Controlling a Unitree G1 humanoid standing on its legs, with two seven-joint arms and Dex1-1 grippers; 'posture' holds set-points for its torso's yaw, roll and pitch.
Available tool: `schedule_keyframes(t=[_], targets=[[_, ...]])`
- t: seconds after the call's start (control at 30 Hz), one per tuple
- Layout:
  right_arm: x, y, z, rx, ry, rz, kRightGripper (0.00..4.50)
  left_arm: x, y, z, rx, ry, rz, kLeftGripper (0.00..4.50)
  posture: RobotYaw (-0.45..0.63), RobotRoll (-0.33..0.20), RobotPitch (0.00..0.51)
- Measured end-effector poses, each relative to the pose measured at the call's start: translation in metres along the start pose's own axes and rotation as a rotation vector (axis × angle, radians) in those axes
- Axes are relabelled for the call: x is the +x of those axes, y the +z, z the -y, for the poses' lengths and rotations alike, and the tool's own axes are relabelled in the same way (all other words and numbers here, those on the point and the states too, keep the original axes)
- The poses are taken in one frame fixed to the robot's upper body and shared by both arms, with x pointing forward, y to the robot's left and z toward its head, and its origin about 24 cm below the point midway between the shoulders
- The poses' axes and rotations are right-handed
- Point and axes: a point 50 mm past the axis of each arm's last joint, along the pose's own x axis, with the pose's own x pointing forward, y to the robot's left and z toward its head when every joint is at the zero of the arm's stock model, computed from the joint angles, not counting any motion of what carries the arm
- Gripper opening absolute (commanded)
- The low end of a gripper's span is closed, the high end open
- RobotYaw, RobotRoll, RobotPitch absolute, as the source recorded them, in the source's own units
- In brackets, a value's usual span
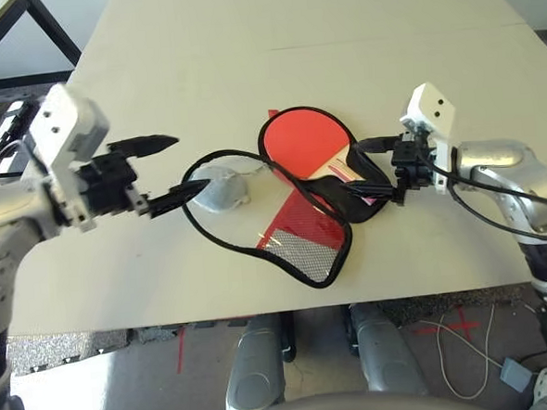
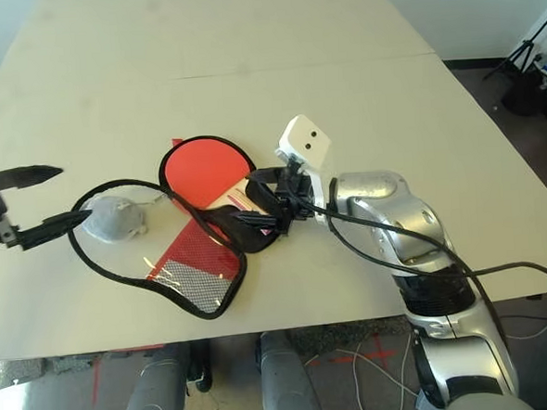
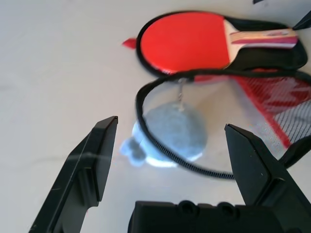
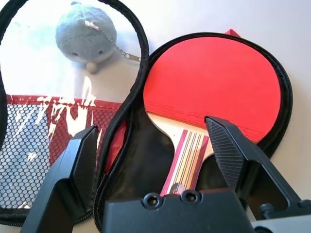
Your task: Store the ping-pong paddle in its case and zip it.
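The ping-pong paddle [image 1: 305, 140] lies flat, red face up, in the black-lined half of the open case [image 1: 299, 245]. Its pale striped handle [image 4: 187, 160] points toward my right gripper [image 1: 362, 172]. That gripper is open, one finger on each side of the handle, and neither finger grips it. The case's red flap with its mesh pocket lies spread toward the table's front edge, and its black zipper edging loops out to the left. My left gripper [image 1: 192, 162] is open beside that loop, its fingers [image 3: 97, 150] facing a small grey soft lump [image 1: 219, 190].
The grey lump [image 4: 82, 31] hangs by a short chain from the case's zipper edging and rests on the table [image 1: 199, 42] inside the loop. The table's front edge runs close below the mesh flap. Cables trail from my right wrist.
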Motion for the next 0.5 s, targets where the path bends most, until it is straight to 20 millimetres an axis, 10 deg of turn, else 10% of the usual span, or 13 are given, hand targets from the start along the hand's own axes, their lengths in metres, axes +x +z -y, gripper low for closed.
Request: schedule_keyframes(t=[0.5], targets=[[-0.001, 0.001, 0.003, -0.013, 0.025, 0.009, 4.49, 0.007, -0.051, 0.015, 0.002, -0.053, -0.184, 4.5, 0.16, 0.0, 0.247]])
